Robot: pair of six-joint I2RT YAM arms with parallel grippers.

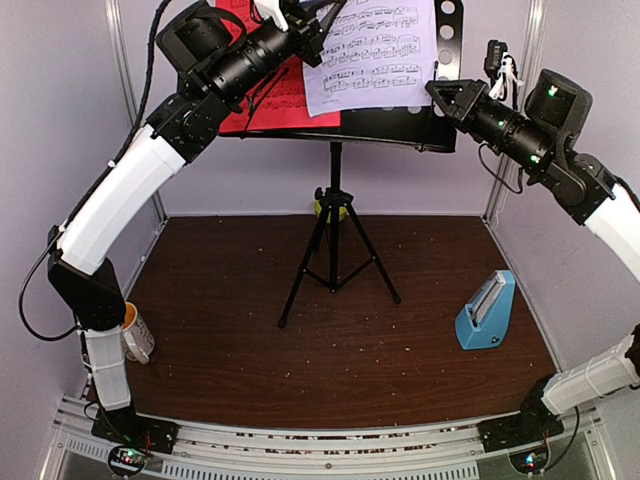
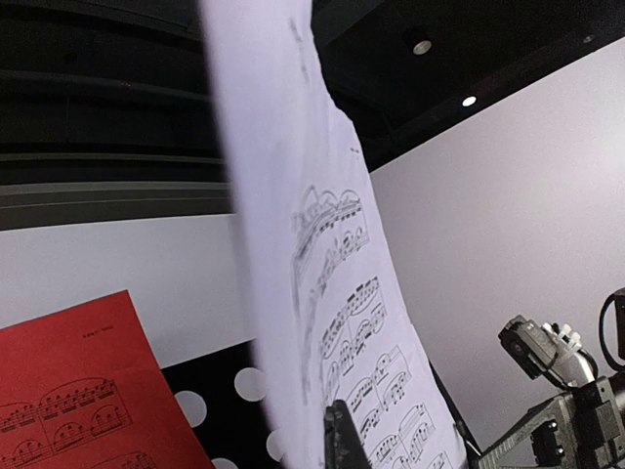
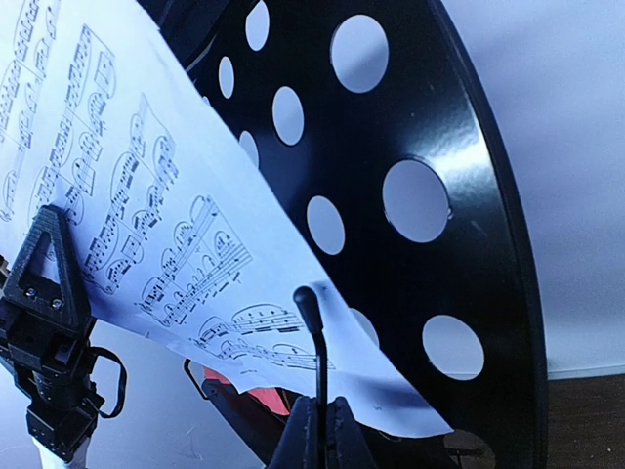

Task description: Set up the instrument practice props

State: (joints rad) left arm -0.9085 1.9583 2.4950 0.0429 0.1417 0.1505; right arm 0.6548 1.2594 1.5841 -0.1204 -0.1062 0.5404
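The black perforated music stand (image 1: 333, 240) stands on its tripod mid-table, its desk (image 3: 439, 127) up high. A red music sheet (image 1: 270, 95) rests on the desk's left half. My left gripper (image 1: 312, 32) is shut on the upper left edge of the white music sheet (image 1: 375, 50), which hangs tilted in front of the desk. In the left wrist view the white sheet (image 2: 293, 195) runs edge-on from my gripper (image 2: 337, 422). My right gripper (image 3: 320, 405) is shut on the stand's thin wire page holder (image 3: 314, 332) at the white sheet's lower right corner. The blue metronome (image 1: 487, 312) sits on the table at the right.
A white patterned mug (image 1: 137, 332) lies at the table's left edge beside the left arm. A small green bowl (image 1: 330, 208) sits behind the stand's post at the back wall. White walls close in on both sides.
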